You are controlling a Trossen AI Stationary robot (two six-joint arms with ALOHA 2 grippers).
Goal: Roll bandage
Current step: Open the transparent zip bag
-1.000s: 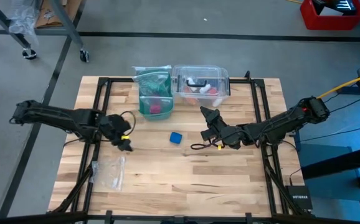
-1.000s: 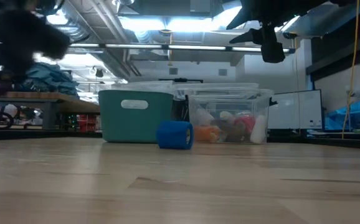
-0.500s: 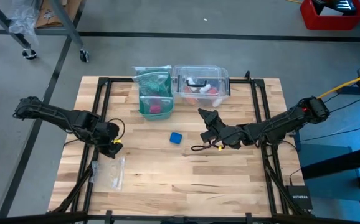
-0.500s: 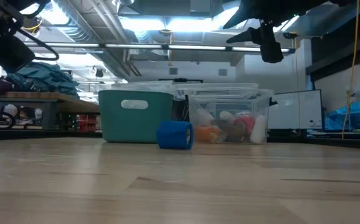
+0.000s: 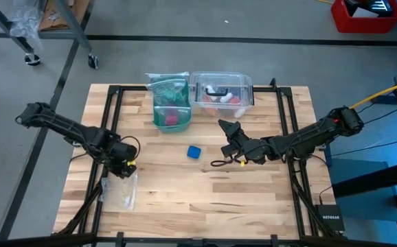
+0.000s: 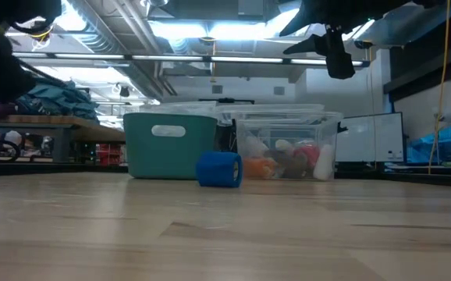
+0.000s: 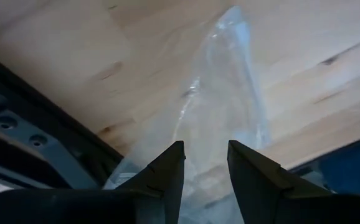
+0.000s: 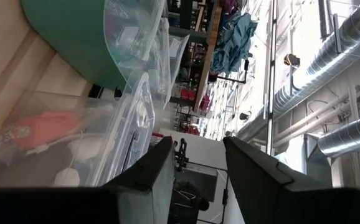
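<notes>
Surface: a pale wooden surface [image 5: 205,192] carries everything; both arms reach in over it from the sides.
Teal bin: a teal bin [image 5: 169,103] stands at the far edge with a pink-red item inside.
Clear box: a clear plastic box [image 5: 221,90] sits just beside the bin, holding small mixed items.
Zip bag: a clear zip bag [image 5: 121,190] lies flat near the left front corner.
Left hand: the left hand [image 5: 125,168] hangs over the far end of the zip bag, well apart from the blue roll; in its wrist view the two fingers [image 7: 167,171] stand apart with only the bag beyond them, holding nothing.
Right hand: the right hand [image 5: 227,129] is raised off the surface to the right of the roll, tilted up toward the clear box; its fingers [image 8: 149,171] are spread and empty.
Bandage: the bandage [image 5: 194,151] lies mid-surface between the two arms, in front of the bin; in the low view it reads as a compact blue cylinder [image 6: 218,169] with no loose tail showing.
Progress: judging from that tight shape, the rolling looks done. Neither hand touches the roll. What may be left is putting it away, if that is wanted at all.
</notes>
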